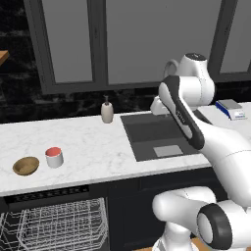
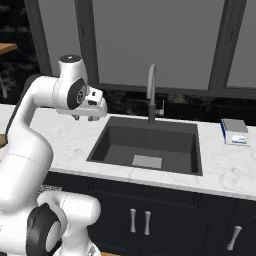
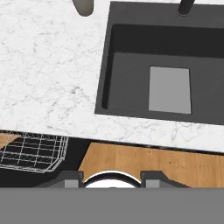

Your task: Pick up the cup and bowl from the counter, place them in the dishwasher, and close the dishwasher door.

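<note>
End effector (image 2: 86, 118) hangs empty, jaws half hidden, their gap unclear; far left, dishwasher (image 1: 54, 223) rack is cut off.

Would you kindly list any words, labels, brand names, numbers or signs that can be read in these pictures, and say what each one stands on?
No text can be read in any view.
Arm link: a small dark mark, too small and blurred to read.
Blue and white object on the counter: no legible print.
Soap dispenser, cup, bowl and dishwasher: no lettering visible.

White rounded arm (image 1: 220, 147), dark joint bands
</note>
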